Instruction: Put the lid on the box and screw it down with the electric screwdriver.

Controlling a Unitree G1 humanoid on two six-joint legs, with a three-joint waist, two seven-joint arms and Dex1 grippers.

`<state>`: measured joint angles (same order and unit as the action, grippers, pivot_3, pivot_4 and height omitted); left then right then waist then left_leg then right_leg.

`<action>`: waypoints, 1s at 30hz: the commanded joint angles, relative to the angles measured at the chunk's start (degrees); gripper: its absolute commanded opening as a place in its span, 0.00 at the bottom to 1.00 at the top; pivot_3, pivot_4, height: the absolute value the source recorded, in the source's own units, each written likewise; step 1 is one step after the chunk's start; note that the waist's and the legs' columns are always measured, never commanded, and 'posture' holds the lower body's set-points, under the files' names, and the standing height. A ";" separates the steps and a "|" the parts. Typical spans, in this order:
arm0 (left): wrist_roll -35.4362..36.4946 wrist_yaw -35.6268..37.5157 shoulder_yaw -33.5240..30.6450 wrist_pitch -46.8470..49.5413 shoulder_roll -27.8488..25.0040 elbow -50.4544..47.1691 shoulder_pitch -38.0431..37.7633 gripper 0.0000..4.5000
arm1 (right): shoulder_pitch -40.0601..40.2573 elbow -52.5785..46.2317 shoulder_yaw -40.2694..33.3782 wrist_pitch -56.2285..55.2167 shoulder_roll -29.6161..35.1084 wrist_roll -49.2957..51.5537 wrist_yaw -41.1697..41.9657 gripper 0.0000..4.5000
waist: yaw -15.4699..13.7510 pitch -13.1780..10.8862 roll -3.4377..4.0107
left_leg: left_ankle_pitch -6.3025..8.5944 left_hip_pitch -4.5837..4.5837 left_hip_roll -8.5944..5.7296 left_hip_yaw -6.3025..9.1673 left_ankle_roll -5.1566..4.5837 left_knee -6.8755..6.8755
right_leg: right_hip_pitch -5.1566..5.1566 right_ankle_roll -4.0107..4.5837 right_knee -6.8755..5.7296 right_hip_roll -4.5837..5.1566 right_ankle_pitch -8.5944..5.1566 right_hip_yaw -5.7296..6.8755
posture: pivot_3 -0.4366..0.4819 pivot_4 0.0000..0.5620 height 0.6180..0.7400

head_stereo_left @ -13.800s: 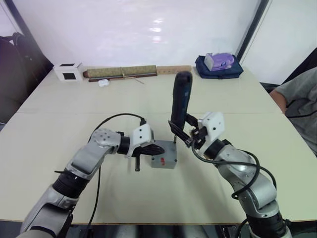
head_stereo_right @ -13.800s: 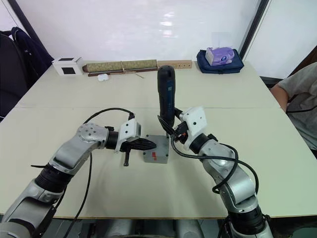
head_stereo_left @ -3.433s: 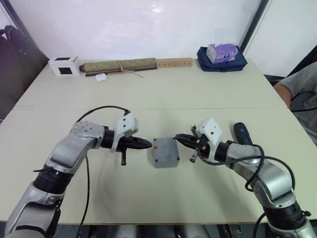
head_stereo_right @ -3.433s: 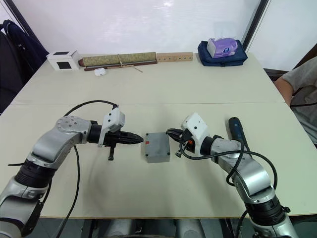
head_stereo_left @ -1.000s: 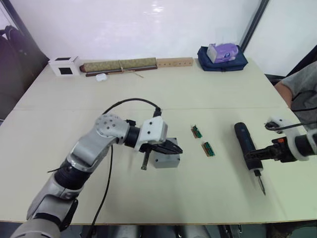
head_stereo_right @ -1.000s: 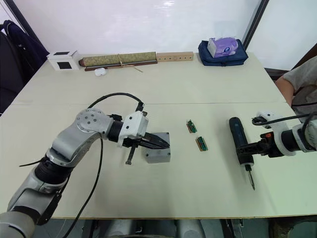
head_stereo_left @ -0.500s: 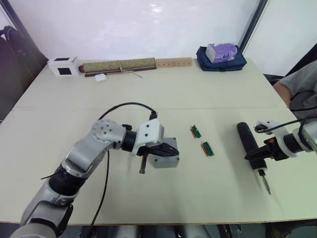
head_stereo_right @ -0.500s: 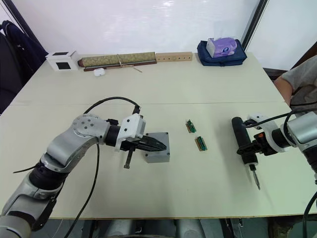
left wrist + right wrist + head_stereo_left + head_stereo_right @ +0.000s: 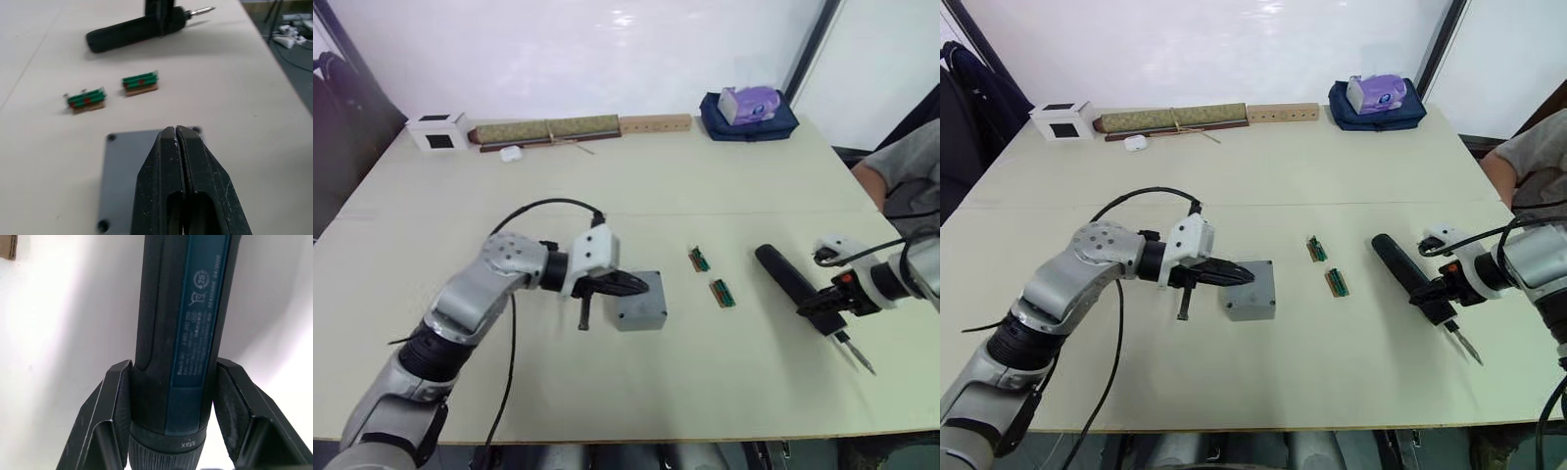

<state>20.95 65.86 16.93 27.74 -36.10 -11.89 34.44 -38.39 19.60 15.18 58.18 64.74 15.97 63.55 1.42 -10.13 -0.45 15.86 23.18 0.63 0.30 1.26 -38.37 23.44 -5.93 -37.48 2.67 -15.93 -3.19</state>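
Note:
The grey box (image 9: 644, 311) stands at mid-table with the lid (image 9: 122, 166) lying flat on top, screw holes showing at its corners. My left gripper (image 9: 636, 285) is shut and empty, its tips resting just over the lid's left part. The black electric screwdriver (image 9: 789, 281) lies slanted low over the table on the right, its metal bit (image 9: 858, 358) pointing toward the front right. My right gripper (image 9: 174, 367) is shut on its body near the bit end, one finger on each side.
Two small green strips (image 9: 698, 259) (image 9: 722, 293) lie between box and screwdriver. Along the far edge are a white cube (image 9: 436, 133), a long roll (image 9: 548, 130), a wooden strip (image 9: 655, 123) and a blue bag (image 9: 748, 110). A person (image 9: 906, 181) sits at the right edge.
My right gripper has swung the screwdriver, so its rear end now points toward the table's middle. My left gripper has drawn back a little to the left over the box.

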 commanded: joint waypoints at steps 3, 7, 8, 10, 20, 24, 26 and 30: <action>-1.41 2.24 -2.40 -3.72 -0.48 7.19 3.99 0.00 | -3.11 -12.06 -33.38 -4.39 -12.37 13.34 -14.97 0.40 | -0.19 -0.10 0.32 | -0.01 0.07 -0.03 -0.01 0.02 0.05 | 0.11 -0.05 -0.10 -0.10 0.03 -0.05 | 0.48 0.27 1.00; -2.16 3.94 -3.18 -5.42 -1.81 9.26 4.39 0.00 | -1.18 -24.40 -39.92 -3.06 -21.99 18.72 -22.44 0.40 | -0.62 -0.09 0.33 | -0.02 0.24 0.10 0.12 0.03 0.23 | 0.36 0.13 -0.18 -0.23 -0.06 0.07 | 0.48 0.27 1.00; -2.04 4.26 -3.55 -5.54 -2.15 9.57 4.29 0.00 | -1.00 -27.05 -40.77 -1.78 -24.32 20.14 -24.86 0.40 | -0.71 -0.09 0.33 | -0.02 0.26 0.13 0.12 0.03 0.23 | 0.39 0.15 -0.18 -0.22 -0.08 0.08 | 0.48 0.27 1.00; -1.70 3.34 -3.37 -3.53 -1.62 9.35 4.61 0.00 | -0.01 -33.21 -43.49 -2.11 -30.30 25.32 -28.64 0.40 | -0.86 -0.09 0.32 | -0.03 0.32 0.11 0.12 0.04 0.20 | 0.42 0.15 -0.20 -0.12 -0.08 0.07 | 0.48 0.27 1.00; 0.43 4.15 -4.55 1.34 -0.62 8.95 4.31 0.00 | 13.23 -51.33 -31.03 -15.82 -49.74 24.40 -37.60 0.40 | -0.45 -0.08 0.30 | -0.03 0.30 -0.02 0.18 0.05 0.10 | 0.42 0.07 -0.36 -0.04 -0.05 0.02 | 0.48 0.27 1.00; 0.37 4.41 -3.69 2.15 -0.87 6.79 2.44 0.00 | 14.48 -51.91 -25.51 -18.28 -51.08 21.08 -39.94 0.40 | -0.23 -0.08 0.30 | -0.07 0.28 -0.04 0.17 0.11 0.07 | 0.48 0.08 -0.48 -0.04 -0.05 -0.03 | 0.48 0.27 1.00; -0.59 4.33 -2.81 1.82 -1.11 6.13 1.35 0.00 | 14.66 -51.51 -23.51 -19.44 -51.12 20.00 -40.19 0.40 | -0.17 -0.08 0.30 | -0.07 0.26 -0.02 0.18 0.11 0.09 | 0.49 0.09 -0.49 -0.08 -0.06 -0.03 | 0.48 0.27 1.00; -3.23 3.10 -0.74 0.42 -0.25 6.39 0.56 0.00 | 14.73 -50.41 -21.75 -21.07 -50.91 19.53 -40.04 0.40 | -0.31 -0.08 0.30 | -0.07 0.26 -0.02 0.17 0.11 0.10 | 0.51 0.09 -0.51 -0.08 -0.06 -0.03 | 0.48 0.27 1.00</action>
<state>18.86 69.45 15.63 29.52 -36.16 -4.41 34.78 -22.67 -28.63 -6.62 39.82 14.03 35.05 23.29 1.11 -10.21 -0.14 15.80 23.44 0.59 0.46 1.37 -38.27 23.95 -5.84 -37.99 2.60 -15.99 -3.23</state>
